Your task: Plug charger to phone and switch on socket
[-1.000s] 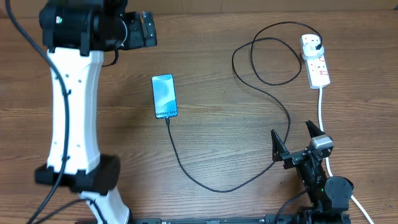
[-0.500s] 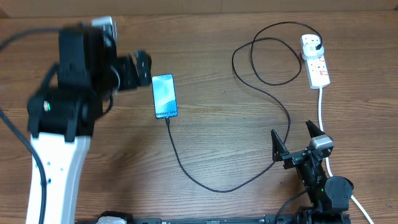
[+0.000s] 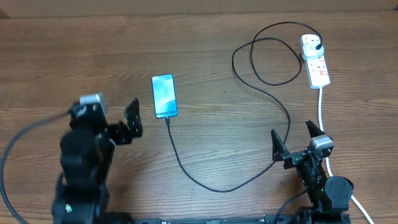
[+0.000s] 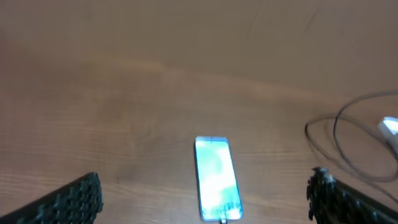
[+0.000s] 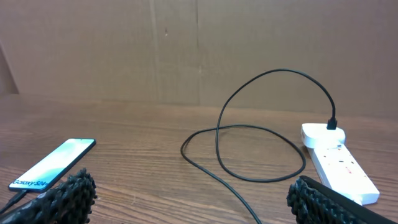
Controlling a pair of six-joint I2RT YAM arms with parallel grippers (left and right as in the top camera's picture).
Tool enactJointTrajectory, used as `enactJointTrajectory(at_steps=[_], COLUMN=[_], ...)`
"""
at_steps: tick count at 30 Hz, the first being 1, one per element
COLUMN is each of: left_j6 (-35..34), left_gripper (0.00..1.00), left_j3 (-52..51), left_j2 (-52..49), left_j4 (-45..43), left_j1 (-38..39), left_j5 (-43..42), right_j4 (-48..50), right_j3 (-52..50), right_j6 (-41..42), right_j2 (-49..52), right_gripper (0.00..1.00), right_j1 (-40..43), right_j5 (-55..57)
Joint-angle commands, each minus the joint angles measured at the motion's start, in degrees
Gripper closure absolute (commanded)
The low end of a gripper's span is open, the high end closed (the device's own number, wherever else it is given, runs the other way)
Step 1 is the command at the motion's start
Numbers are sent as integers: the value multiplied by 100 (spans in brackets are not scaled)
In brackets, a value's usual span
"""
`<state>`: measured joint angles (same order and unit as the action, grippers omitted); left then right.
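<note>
The phone [image 3: 165, 96] lies flat at centre-left, screen lit; it also shows in the left wrist view [image 4: 216, 179] and the right wrist view [image 5: 53, 163]. The charger's black cable [image 3: 217, 188] meets the phone's near short edge, curves right, loops at the back [image 5: 249, 134] and ends in a black plug [image 3: 318, 45] seated in the white socket strip [image 3: 317, 67], which also shows in the right wrist view [image 5: 341, 164]. My left gripper [image 3: 128, 122] is open and empty, left of the phone. My right gripper [image 3: 293, 140] is open and empty, near the front right.
The socket's thick white lead [image 3: 321, 106] runs toward the front edge past my right arm. A brown cardboard wall [image 5: 199, 50] stands behind the table. The cable loop lies between the phone and the socket.
My left arm has swung from the back left corner down to the front left, and its gripper now sits left of the phone. The right arm, phone and cable have not moved.
</note>
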<state>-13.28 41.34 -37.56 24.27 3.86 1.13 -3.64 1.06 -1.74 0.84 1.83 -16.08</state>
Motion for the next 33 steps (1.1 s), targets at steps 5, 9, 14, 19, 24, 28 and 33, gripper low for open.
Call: enactJointTrajectory(at_steps=[5,9,14,19,24,28,33], left_j6=[1209,1749,1902,2114,2201,2208,2208], left_gripper=[0,1,0,0,0,1,0], left_j3=[-2251,-3112,-3864,-4107,-4107,-4105,-4105], left_j2=[1742,2461,3095,3423,3600,3729,3724], left_j4=[-1499,-2002,-2179,-2002,-1998,-2009,-2006], left_j1=[-52,-52,-59,-96,-96,-94,-94], left_j5=[-337,-568,-514,-470,-426,-474,-474], right_j4=[35,35,35,35,35,35,35], right_j3=[-59,-59,-59,-59,-59,-59,-59], right_j6=[-4,-4,-4,-4,-4,-4,-4], right_j2=[-68,-68,-68,-68,-68,-68,-68], right_gripper=[0,0,0,0,0,0,0], right_j1=[-26,-26,-26,-26,-26,-26,-26], right_j5=[57,59,59,57,57,57,57])
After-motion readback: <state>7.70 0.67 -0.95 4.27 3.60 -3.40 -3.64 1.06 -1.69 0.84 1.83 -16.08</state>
